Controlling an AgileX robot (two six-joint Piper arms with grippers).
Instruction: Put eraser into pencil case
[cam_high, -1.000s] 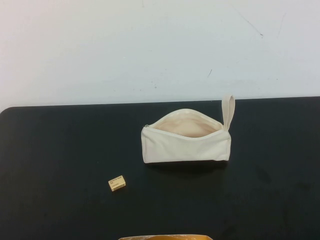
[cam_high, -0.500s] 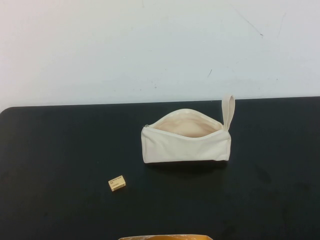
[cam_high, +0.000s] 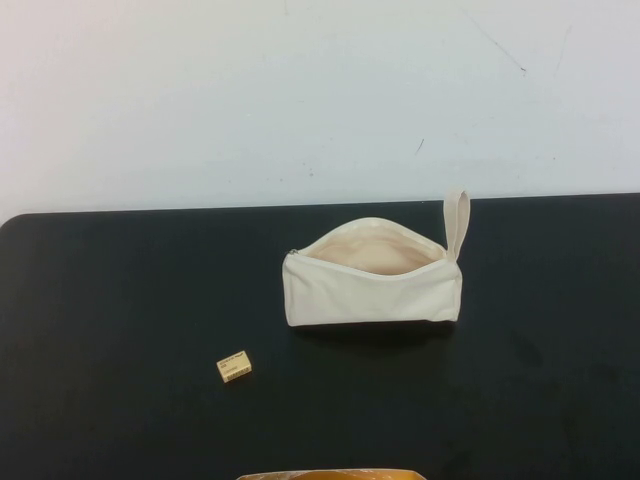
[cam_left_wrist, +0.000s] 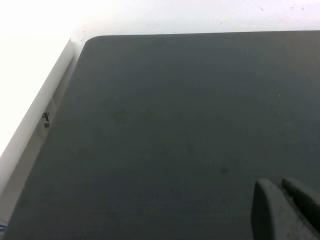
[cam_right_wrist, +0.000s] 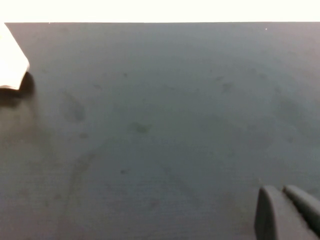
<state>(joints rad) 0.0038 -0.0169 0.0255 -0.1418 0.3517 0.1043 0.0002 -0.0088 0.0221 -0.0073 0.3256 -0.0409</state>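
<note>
The eraser, a tiny tan block with a pale label, lies on the black table at front left of centre. The pencil case, a cream canvas pouch, stands unzipped behind it at centre, its pale lining showing and its loop strap at its right end. A corner of the case shows in the right wrist view. My left gripper is shut and empty over bare table. My right gripper is shut and empty over bare table. Neither arm shows in the high view.
A white wall stands behind the table's far edge. A yellow-brown object pokes in at the front edge. The table's rounded far left corner and a white ledge beside it show in the left wrist view.
</note>
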